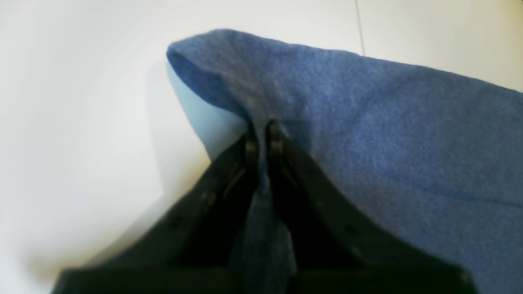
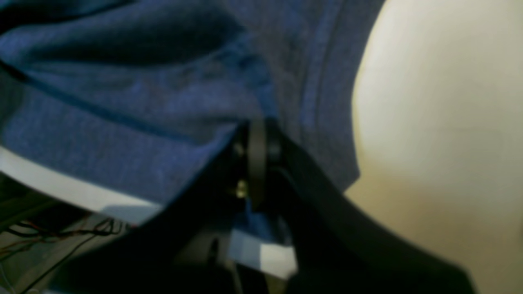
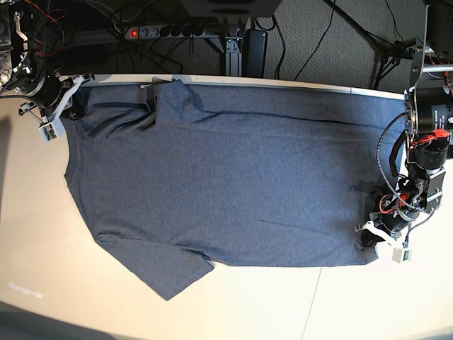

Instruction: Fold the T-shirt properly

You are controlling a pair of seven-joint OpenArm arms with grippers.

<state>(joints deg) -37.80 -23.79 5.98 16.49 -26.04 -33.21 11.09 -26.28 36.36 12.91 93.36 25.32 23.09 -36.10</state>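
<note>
The T-shirt [image 3: 226,177] takes up most of the table [image 3: 42,234], spread flat and plain side up, lying sideways with its hem out by the left gripper's fingers and its collar end by the right's. Makes sense as a setup: each arm has one end, so they can lift and carry the cloth over together for a fold.

The left gripper [image 1: 263,128] is pinched tight on a corner of the hem edge. A strip of fabric runs down between the fingers [image 1: 250,141], and the cloth tents up just beyond the tips, so it's got a proper bite.

The right gripper [image 2: 257,134] is also clamped together, with blue cloth bunched around the tips near a stitched seam. That view is blurry, so it's probably gripping the shirt near the shoulder, but hard to be sure.
</note>
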